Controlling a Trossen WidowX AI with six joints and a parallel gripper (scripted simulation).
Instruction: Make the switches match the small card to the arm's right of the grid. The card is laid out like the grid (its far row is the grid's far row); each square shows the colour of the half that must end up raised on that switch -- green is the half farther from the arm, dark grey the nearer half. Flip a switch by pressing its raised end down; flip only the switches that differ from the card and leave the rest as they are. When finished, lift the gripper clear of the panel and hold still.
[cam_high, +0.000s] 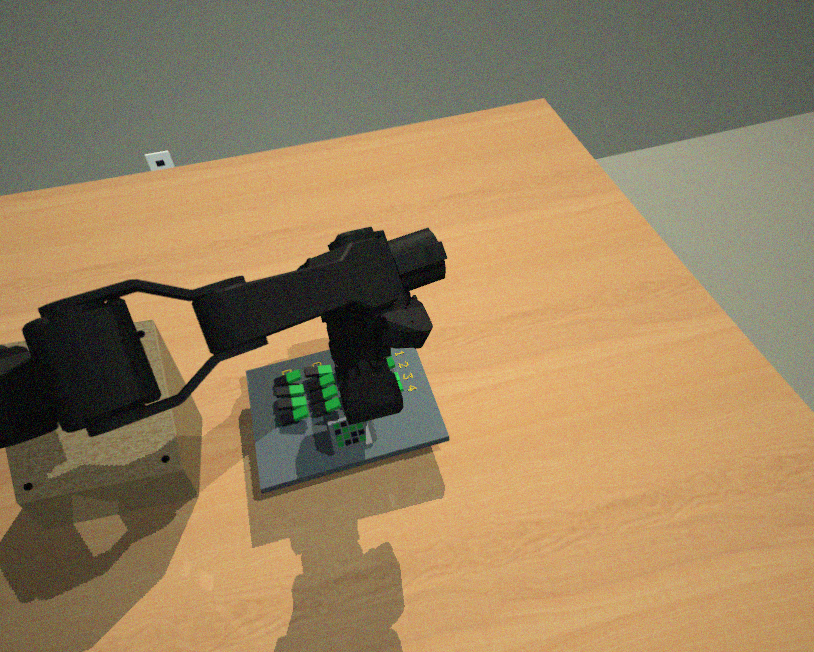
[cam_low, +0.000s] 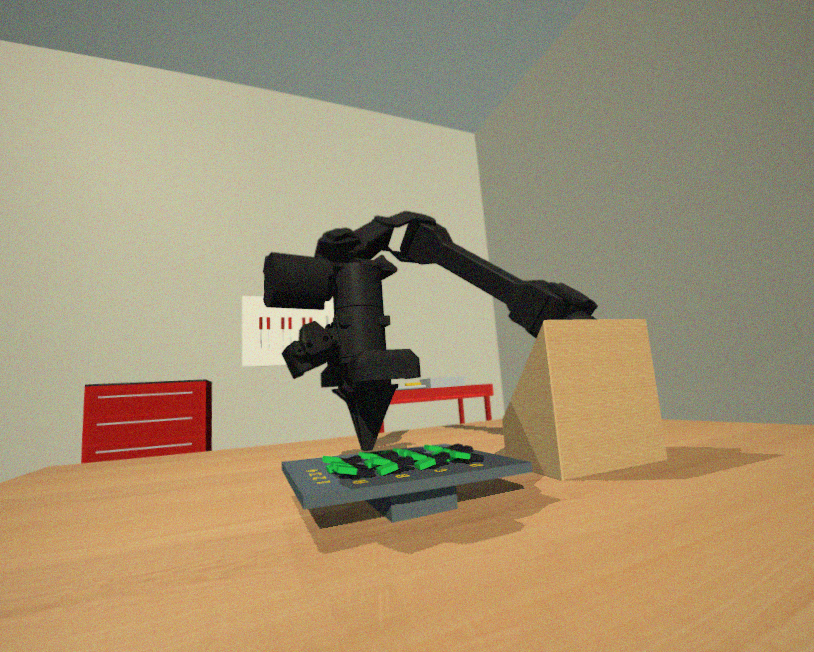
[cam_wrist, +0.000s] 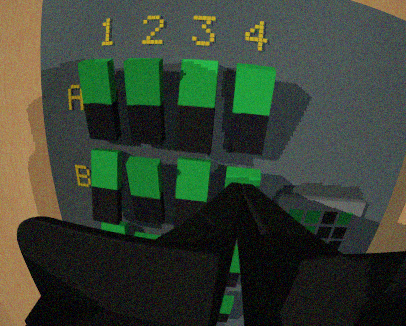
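The grey switch panel (cam_high: 277, 468) (cam_low: 298, 478) (cam_wrist: 345, 130) carries rows of green and dark switches. In the wrist view, switch A1 (cam_wrist: 97, 82), switch A2 (cam_wrist: 144, 82), switch A3 (cam_wrist: 198, 84) and switch A4 (cam_wrist: 254, 91) show whole. My gripper (cam_low: 367, 448) (cam_wrist: 239, 194) is shut and empty, tips low over the panel at switch B4 (cam_wrist: 243, 175), covering its nearer part; contact is unclear. Most of rows C and D is hidden there. The small card (cam_high: 367, 434) (cam_wrist: 312, 216) shows far-row squares green, green, dark, green; my finger hides its near part. I cannot tell every switch's tilt.
The panel stands raised on a small block (cam_low: 424, 503) on the wooden table (cam_high: 577, 407) (cam_low: 203, 543). The arm's wooden base (cam_high: 101, 455) (cam_low: 604, 400) is at the panel's near side. A red cabinet (cam_low: 146, 421) and a red bench (cam_low: 445, 393) are in the background.
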